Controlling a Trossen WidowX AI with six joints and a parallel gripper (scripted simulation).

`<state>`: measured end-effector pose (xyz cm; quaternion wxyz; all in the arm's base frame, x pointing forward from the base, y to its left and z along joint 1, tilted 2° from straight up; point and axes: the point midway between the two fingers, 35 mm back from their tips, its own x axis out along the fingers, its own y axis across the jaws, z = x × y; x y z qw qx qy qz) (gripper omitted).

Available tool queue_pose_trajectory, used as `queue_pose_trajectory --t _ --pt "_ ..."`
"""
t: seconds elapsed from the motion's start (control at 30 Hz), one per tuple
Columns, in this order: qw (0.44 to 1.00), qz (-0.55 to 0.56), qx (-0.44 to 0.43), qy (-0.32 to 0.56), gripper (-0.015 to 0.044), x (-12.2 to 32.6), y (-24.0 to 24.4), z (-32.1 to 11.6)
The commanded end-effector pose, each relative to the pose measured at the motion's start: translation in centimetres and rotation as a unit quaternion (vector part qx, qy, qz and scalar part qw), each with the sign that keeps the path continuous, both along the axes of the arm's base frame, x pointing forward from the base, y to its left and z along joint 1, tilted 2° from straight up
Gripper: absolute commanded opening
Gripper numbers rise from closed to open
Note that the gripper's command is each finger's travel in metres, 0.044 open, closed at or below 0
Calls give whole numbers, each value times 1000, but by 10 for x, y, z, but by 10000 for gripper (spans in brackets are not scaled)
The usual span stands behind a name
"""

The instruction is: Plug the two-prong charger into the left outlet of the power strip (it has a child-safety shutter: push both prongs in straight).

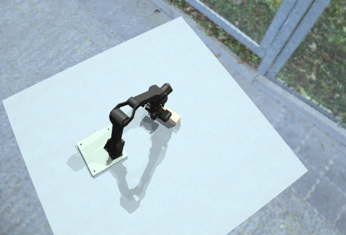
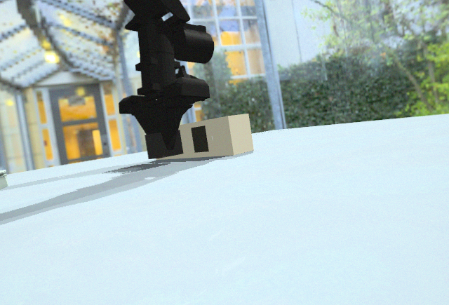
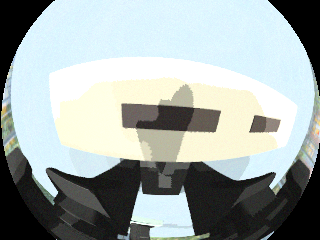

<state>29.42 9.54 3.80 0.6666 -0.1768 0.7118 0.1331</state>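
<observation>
Pale tabletop (image 1: 195, 148) beside glazed fencing (image 1: 282, 28)

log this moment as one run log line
gripper: shut on black block-shaped charger | charger: against front face of beige box-shaped power strip, at its left outlet | right dark outlet slot: uncovered | seating depth: not visible

Black charger (image 2: 163, 144) against beige power strip (image 2: 221, 135) face, beside dark outlet (image 2: 199, 139)
</observation>
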Motion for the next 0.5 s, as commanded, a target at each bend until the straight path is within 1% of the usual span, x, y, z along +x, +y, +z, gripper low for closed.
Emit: queue_pose_trajectory --t 0.0,0.47 --pt "1000 0 0 -1 79 0 0 0" --pt "1000 0 0 -1 440 0 0 0"
